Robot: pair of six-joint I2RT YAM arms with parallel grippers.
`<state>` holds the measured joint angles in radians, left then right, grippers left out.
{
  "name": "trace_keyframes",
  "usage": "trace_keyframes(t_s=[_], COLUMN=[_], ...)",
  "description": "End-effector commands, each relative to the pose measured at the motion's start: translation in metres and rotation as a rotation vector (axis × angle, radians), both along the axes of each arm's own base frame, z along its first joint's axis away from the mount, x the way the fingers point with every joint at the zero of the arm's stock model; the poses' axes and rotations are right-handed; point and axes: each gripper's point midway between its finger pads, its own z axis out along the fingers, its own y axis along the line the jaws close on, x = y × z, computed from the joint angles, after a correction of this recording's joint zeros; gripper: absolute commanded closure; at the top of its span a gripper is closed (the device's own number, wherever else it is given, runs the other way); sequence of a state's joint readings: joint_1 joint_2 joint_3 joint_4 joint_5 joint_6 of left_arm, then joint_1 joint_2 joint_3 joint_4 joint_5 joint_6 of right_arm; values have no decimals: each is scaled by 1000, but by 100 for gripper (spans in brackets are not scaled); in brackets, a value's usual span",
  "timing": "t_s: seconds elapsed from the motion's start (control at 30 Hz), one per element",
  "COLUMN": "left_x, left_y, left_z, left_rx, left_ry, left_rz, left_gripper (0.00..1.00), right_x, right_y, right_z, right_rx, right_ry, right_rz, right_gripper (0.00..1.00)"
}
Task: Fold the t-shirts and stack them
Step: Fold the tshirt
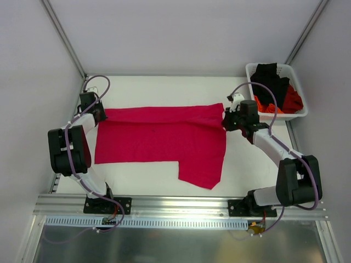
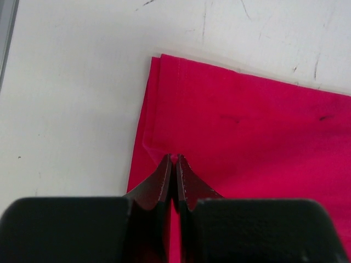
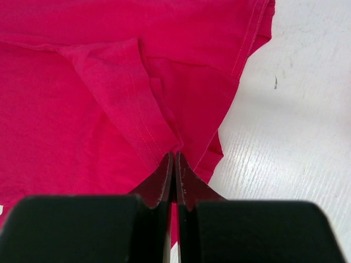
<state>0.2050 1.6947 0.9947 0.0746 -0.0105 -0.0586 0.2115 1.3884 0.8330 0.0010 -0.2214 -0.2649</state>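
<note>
On your left, the left end effector (image 1: 102,112) sits low at the far-left corner of the pink shirt (image 1: 159,137); it is clenched on that corner, and your left wrist view shows its two dark fingers (image 2: 160,183) pressed together with the cloth's edge pinched at their tips; beside them the shirt's left edge shows two layers, one just inside the other, flat on the scuffed white bench (image 1: 148,178).

Moving across, the shirt lies spread over the middle of the bench, its far edge running nearly straight from one end effector to the other; the left part forms a broad rectangle, while the right part reaches further toward you, making a step in the near edge.

At the shirt's far-right corner you find the right end effector (image 1: 226,118), likewise clamped tight on the cloth; in your right wrist view the fabric bunches into the closed tips, a stitched hem runs diagonally down toward them, and a seamed edge curves along the right side with bare bench beyond it.

Furthest right, at the far corner, stands a white basket (image 1: 282,116), apart from the pink shirt; inside it lie a black shirt (image 1: 267,82) and an orange-red shirt (image 1: 294,102), crumpled together, the black one mostly to the left.
</note>
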Motion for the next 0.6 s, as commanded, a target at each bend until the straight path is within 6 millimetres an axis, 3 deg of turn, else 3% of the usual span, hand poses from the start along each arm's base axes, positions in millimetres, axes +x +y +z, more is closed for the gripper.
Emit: trace_keyframes(t_s=[0.0, 0.57], left_x=[-10, -16], left_y=[9, 22], left_z=[12, 18], left_rx=[37, 148], left_ry=[-10, 39], left_rz=[20, -23], left_gripper=[100, 100], right_x=[-3, -20], right_y=[2, 1], right_z=[10, -10], right_rx=[12, -5], right_ry=[-29, 40], right_rz=[6, 14], right_gripper=[100, 100])
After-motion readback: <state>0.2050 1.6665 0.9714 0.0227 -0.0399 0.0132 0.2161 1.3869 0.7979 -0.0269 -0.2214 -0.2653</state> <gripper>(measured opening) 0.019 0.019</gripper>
